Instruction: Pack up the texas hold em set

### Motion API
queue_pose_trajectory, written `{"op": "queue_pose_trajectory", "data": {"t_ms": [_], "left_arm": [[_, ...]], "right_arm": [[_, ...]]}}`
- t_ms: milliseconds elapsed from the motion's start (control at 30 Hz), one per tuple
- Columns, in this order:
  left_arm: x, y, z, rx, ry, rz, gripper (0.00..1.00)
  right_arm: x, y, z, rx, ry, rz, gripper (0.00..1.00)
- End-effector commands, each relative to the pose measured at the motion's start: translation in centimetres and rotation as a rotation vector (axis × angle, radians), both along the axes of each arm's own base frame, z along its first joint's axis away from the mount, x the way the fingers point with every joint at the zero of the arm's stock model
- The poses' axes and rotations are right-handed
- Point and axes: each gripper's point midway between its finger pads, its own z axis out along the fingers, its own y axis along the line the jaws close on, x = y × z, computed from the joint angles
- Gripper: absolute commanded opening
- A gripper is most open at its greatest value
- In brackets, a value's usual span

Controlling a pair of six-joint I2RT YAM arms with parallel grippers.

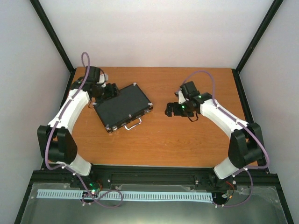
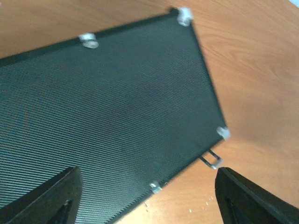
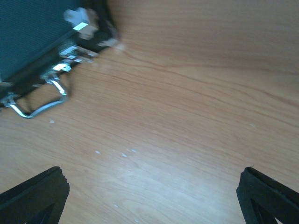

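Observation:
The flat black briefcase (image 1: 124, 107) lies closed and turned at an angle on the wooden table, its silver handle (image 1: 132, 124) on the near side. It fills the left wrist view (image 2: 107, 102), and its handle (image 3: 39, 100) and a latch show at the top left of the right wrist view. My left gripper (image 1: 110, 90) is open above the case's far left corner, holding nothing. My right gripper (image 1: 170, 110) is open and empty over bare wood, to the right of the case. Chips, card boxes and dice are out of view.
The wooden table (image 1: 187, 140) is walled by white panels with black frame posts. A black rail (image 1: 154, 175) runs along the near edge by the arm bases.

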Motion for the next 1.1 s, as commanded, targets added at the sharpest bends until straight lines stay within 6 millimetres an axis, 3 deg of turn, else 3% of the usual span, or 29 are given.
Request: {"op": "queue_pose_trajectory", "data": {"t_ms": [0, 267, 333, 500, 667, 800, 900, 1067], "left_arm": [[3.5, 4.3, 0.4, -0.013, -0.039, 0.161, 0.79], [12.2, 10.0, 2.0, 0.009, -0.092, 0.297, 0.74], [14.3, 11.5, 1.1, 0.020, -0.079, 0.330, 0.74], [18.0, 14.0, -4.6, -0.049, 0.009, 0.375, 0.66], [19.1, 15.4, -9.0, -0.005, 0.053, 0.369, 0.58], [18.9, 16.7, -12.5, -0.014, 0.114, 0.389, 0.30], [18.6, 16.5, -14.5, -0.051, 0.149, 0.379, 0.17], [17.2, 15.8, -16.8, -0.051, 0.209, 0.321, 0.03]], "right_arm": [[0.6, 5.2, 2.0, 0.091, -0.020, 0.098, 1.00], [-1.3, 11.9, 2.0, 0.174, 0.028, 0.193, 0.99], [-2.1, 13.2, 1.7, 0.184, 0.042, 0.204, 0.98], [-3.7, 16.8, 0.5, 0.204, 0.070, 0.225, 0.98], [-5.3, 21.1, 0.3, 0.255, 0.102, 0.226, 0.93], [-6.3, 25.0, 1.4, 0.331, 0.110, 0.211, 0.88], [-6.4, 27.0, 1.0, 0.426, 0.176, 0.121, 0.84], [-5.9, 29.4, -0.8, 0.530, 0.267, -0.014, 0.58]]}}
